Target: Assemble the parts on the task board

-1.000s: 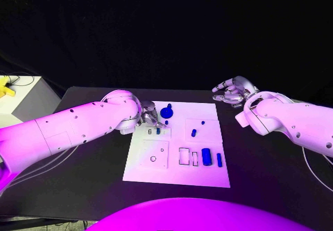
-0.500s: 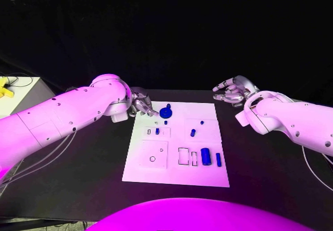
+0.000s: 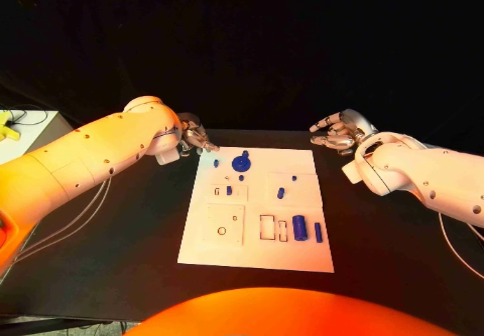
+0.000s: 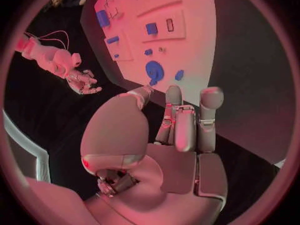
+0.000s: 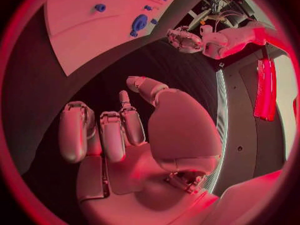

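**Above the desk, both my hands hang free of the board**

Across the black desk (image 3: 121, 238) the white board (image 3: 258, 210) lies flat in the middle, well between my two arms. My left hand (image 3: 194, 140) hovers just off the board's far left corner, fingers loosely apart, holding nothing. My right hand (image 3: 338, 131) hangs beyond the far right corner, apart from the board, fingers spread and curved, also holding nothing.

On the board, the round blue part (image 3: 242, 164) sits near the far edge, the one closest to my left hand. A blue cylinder (image 3: 299, 227) lies toward the near right, with a thin blue bar (image 3: 319, 232) just beside it. Small blue pieces (image 3: 281, 192) are scattered around the board's middle; one small peg (image 3: 229, 190) sits in the left half.
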`<act>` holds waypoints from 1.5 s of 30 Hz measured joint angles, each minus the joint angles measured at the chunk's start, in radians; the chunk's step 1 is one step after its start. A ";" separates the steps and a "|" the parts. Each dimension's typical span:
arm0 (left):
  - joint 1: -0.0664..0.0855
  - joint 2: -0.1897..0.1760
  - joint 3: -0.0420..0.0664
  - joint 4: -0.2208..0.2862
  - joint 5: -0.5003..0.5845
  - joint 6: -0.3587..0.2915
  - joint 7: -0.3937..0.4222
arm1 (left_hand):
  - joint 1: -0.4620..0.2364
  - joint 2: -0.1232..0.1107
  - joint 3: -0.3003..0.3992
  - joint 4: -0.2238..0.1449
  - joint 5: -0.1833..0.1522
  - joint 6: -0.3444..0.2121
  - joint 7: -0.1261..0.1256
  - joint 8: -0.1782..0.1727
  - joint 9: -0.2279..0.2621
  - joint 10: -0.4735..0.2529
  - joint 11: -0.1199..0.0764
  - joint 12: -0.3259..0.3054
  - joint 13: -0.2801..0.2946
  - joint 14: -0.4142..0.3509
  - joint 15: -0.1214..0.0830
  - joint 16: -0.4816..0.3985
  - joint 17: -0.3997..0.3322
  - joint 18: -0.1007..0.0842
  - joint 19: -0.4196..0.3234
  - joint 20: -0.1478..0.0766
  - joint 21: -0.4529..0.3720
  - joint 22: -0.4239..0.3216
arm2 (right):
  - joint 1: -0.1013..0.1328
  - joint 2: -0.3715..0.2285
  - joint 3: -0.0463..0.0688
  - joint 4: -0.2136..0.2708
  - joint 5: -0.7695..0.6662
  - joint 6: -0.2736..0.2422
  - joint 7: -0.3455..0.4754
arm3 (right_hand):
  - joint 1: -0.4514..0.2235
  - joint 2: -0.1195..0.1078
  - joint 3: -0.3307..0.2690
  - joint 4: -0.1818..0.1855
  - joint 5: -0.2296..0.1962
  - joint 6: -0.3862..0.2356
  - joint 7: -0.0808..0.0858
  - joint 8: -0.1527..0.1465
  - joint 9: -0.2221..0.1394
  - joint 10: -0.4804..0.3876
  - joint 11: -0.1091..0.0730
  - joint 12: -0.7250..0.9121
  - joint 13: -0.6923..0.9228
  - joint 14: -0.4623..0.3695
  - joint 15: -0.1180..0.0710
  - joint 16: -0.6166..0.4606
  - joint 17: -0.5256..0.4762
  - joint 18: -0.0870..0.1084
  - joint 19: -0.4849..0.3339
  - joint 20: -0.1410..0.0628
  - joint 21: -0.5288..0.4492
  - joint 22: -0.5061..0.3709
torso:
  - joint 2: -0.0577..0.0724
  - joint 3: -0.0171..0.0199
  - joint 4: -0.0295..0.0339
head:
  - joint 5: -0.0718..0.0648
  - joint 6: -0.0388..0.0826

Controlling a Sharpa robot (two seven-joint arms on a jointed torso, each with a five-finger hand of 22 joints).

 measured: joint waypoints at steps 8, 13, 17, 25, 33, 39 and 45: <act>0.011 0.058 -0.014 -0.096 -0.013 -0.019 0.014 | -0.001 -0.001 0.000 0.000 0.000 -0.001 0.001 0.000 -0.002 0.000 0.000 0.000 -0.001 0.000 0.000 0.000 0.004 0.000 0.000 0.000 0.000 0.005 | 0.000 0.003 0.000 0.001 0.000 -0.002 0.002 | 0.000 0.000 0.003 0.003 0.000 0.000 0.000 0.004 0.000 0.000 0.000 0.000 0.000 0.000 0.000 0.000 0.000 0.000 0.000 0.000 0.000 0.000 | 0.003 -0.0012 -0.0012 | 0.002 0.000; 0.011 0.092 -0.026 -0.145 -0.025 -0.017 0.017 | -0.004 -0.004 -0.002 0.002 0.000 -0.005 0.005 0.000 -0.005 0.000 0.000 0.000 -0.003 0.000 0.000 0.000 0.004 0.000 0.004 0.004 0.000 0.006 | 0.000 0.005 0.000 0.002 0.002 -0.005 0.004 | 0.000 0.000 0.003 0.003 0.000 0.000 0.000 0.004 0.000 -0.001 0.000 -0.002 0.000 0.000 0.000 -0.002 0.000 0.000 0.000 0.000 -0.007 0.000 | 0.004 -0.0021 -0.0015 | 0.003 0.000; 0.011 0.119 -0.033 -0.181 -0.039 -0.009 0.017 | -0.013 -0.002 -0.004 0.004 0.000 -0.009 0.002 0.000 -0.008 0.000 0.000 0.000 -0.005 0.000 0.000 0.000 0.004 0.000 0.004 0.004 0.000 0.006 | 0.000 0.007 0.000 0.002 0.005 -0.009 0.009 | 0.000 0.000 0.000 0.006 0.000 -0.003 0.003 0.004 -0.001 -0.020 0.002 -0.017 0.000 0.000 0.000 -0.012 0.000 0.000 0.000 0.000 -0.030 0.000 | 0.006 -0.0034 -0.0019 | 0.006 0.000; 0.012 0.143 -0.038 -0.224 -0.064 0.003 0.013 | -0.032 -0.002 -0.017 0.002 -0.004 -0.009 0.002 0.000 -0.013 -0.003 0.004 0.000 -0.008 0.003 0.004 0.000 0.004 0.000 0.004 0.003 0.000 0.007 | 0.000 0.012 0.000 0.002 0.011 -0.016 0.017 | 0.000 0.000 0.003 0.008 0.000 -0.003 0.003 0.004 -0.001 -0.020 0.002 -0.021 0.000 0.000 0.000 -0.012 0.000 0.000 0.000 0.000 -0.037 0.000 | 0.009 -0.0046 -0.0024 | 0.009 0.000; 0.013 0.154 -0.039 -0.237 -0.075 0.010 0.011 | -0.039 -0.002 -0.020 0.005 -0.004 -0.009 0.002 0.005 -0.014 -0.003 0.004 0.000 -0.008 0.003 0.004 0.004 0.004 0.000 0.007 0.007 0.004 0.014 | 0.000 0.015 0.000 0.001 0.014 -0.019 0.021 | 0.000 0.000 0.003 0.008 0.000 -0.003 0.003 0.004 -0.001 -0.020 0.002 -0.021 -0.001 0.000 0.000 -0.017 0.000 0.000 0.000 0.000 -0.037 0.001 | 0.009 -0.0044 -0.0020 | 0.011 0.000; 0.013 0.167 -0.046 -0.249 -0.076 0.026 0.010 | -0.039 -0.002 -0.021 0.003 -0.004 -0.009 0.002 0.005 -0.014 -0.003 0.004 0.000 -0.009 0.003 0.004 0.004 0.004 0.000 0.007 0.007 0.004 0.015 | 0.000 0.017 0.000 0.000 0.015 -0.020 0.022 | 0.000 0.000 0.003 0.008 0.000 -0.003 0.003 0.004 -0.001 -0.020 0.002 -0.021 -0.001 0.000 0.000 -0.017 0.000 0.000 0.000 0.000 -0.037 0.000 | 0.008 -0.0044 -0.0028 | 0.014 0.000; 0.013 0.177 -0.055 -0.261 -0.076 0.045 0.006 | -0.043 0.002 -0.022 0.002 -0.004 -0.009 0.002 0.005 -0.016 -0.003 0.004 0.000 -0.010 0.003 0.004 0.004 0.004 0.000 0.007 0.007 0.004 0.011 | 0.000 0.017 0.000 0.000 0.016 -0.020 0.023 | 0.000 0.000 0.003 0.008 0.000 -0.003 0.003 0.004 -0.001 -0.020 0.002 -0.021 -0.001 0.000 0.000 -0.017 0.000 0.000 0.000 0.000 -0.037 0.000 | 0.008 -0.0044 -0.0020 | 0.015 0.000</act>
